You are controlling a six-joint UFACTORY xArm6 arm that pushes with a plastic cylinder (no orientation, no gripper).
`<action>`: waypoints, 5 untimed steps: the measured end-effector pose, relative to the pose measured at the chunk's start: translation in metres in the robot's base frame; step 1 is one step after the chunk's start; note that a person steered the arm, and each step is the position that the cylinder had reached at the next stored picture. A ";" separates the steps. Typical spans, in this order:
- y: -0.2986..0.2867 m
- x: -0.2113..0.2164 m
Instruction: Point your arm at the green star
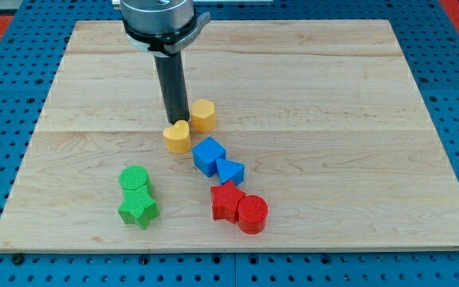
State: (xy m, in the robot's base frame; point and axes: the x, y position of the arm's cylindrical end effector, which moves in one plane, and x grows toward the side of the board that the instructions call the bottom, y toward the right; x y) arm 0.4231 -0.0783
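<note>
The green star (139, 210) lies near the board's lower left, touching a green cylinder (135, 179) just above it. My tip (175, 122) is at the end of the dark rod, right behind a yellow heart (178, 137) and just left of a yellow hexagon (203, 115). The tip stands well above and to the right of the green star, apart from it.
A blue cube (209, 155) and a blue triangle (230, 171) sit below right of the tip. A red star (227, 202) and a red cylinder (253, 214) lie lower still. The wooden board (333, 96) rests on a blue pegboard.
</note>
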 end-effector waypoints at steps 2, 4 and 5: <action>-0.003 -0.008; -0.114 0.003; -0.131 0.059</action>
State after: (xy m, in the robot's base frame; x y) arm 0.4824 -0.2092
